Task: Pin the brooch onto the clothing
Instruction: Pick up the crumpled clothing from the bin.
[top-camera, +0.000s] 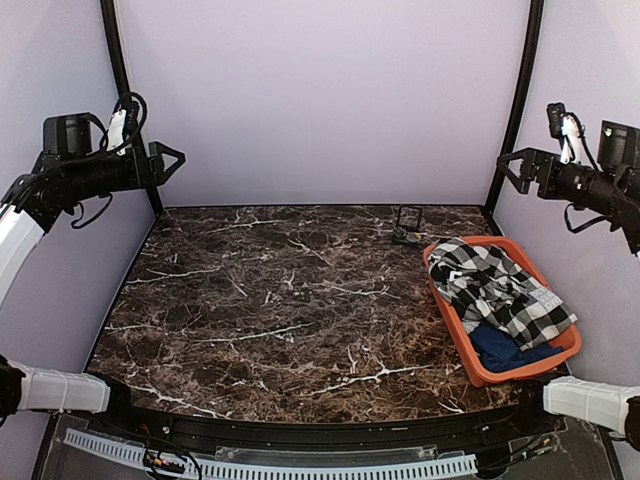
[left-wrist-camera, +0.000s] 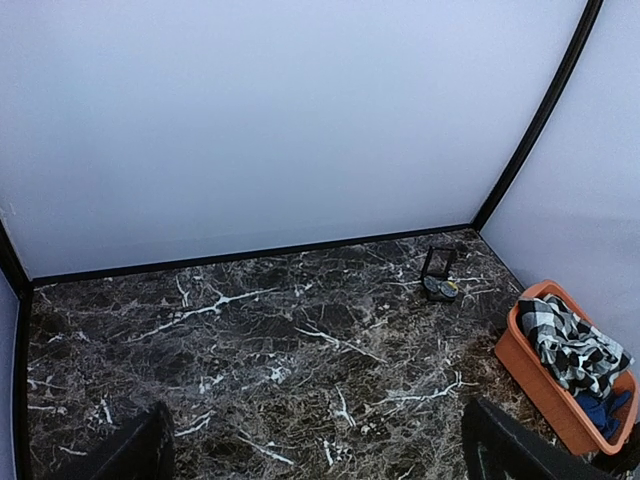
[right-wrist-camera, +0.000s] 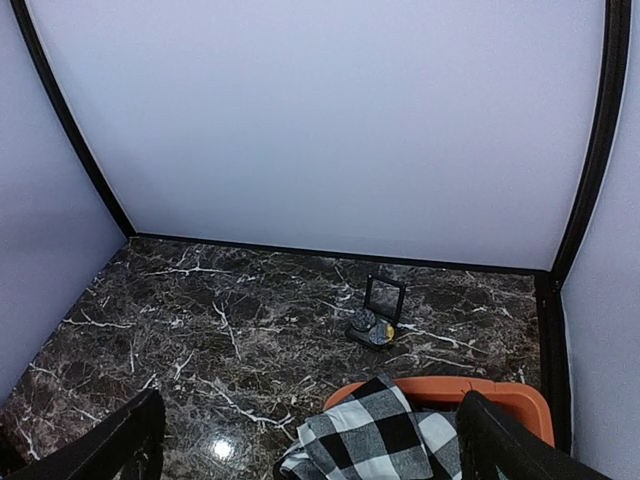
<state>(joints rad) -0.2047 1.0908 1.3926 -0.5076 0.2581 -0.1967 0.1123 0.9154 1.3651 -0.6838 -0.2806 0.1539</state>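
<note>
Left gripper (top-camera: 177, 161) and right gripper (top-camera: 505, 175) gape high above table (top-camera: 280, 300); clothing (top-camera: 495, 285) tops right-edge basket (top-camera: 455, 322).

Black-and-white checked shirt (top-camera: 497, 288), dark blue garment (top-camera: 507, 349), orange basket (top-camera: 455, 326), dark brown white-veined marble table (top-camera: 280, 310)

An orange plastic basket (top-camera: 455, 325) sat on the dark marble tabletop (top-camera: 270, 300), a dark blue garment (top-camera: 505, 350) in its near end, a small open black case (top-camera: 408, 226) just beyond its far end.
</note>
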